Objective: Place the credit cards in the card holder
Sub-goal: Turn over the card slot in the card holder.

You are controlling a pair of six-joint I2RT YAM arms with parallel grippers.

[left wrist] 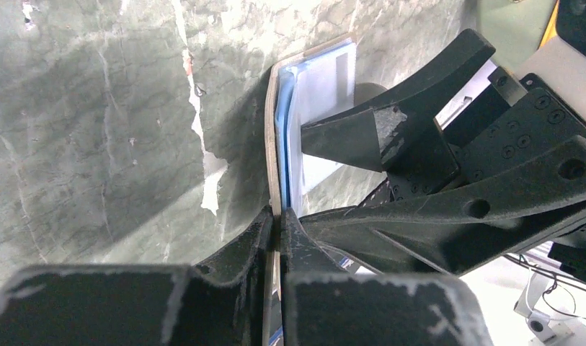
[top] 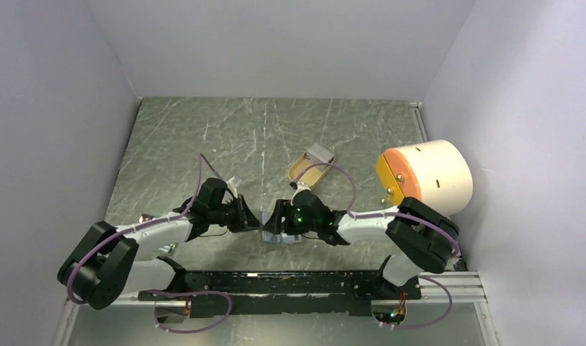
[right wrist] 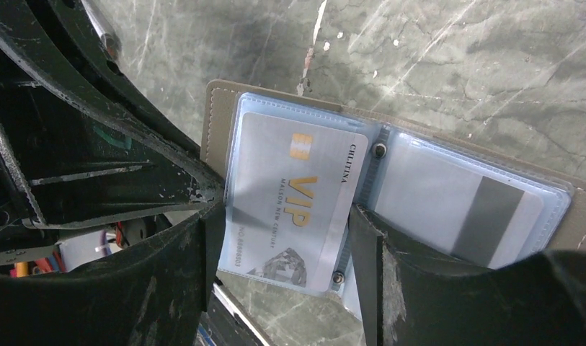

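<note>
The card holder (top: 281, 236) is open and tilted up from the table between my two grippers, its tan cover (right wrist: 218, 115) under clear bluish sleeves. A pale VIP credit card (right wrist: 297, 194) sits in the left sleeve, and a second card with a grey stripe (right wrist: 455, 202) sits in the right sleeve. My left gripper (left wrist: 279, 223) is shut on the thin edge of the holder's cover (left wrist: 271, 144). My right gripper (right wrist: 286, 223) is open, with one finger on each side of the VIP card, just above the sleeve. Both grippers almost touch in the top view.
A tan oval tray (top: 311, 164) lies behind the grippers. A big cream cylinder with an orange face (top: 427, 176) stands at the right by the wall. Grey walls close the table at left, back and right.
</note>
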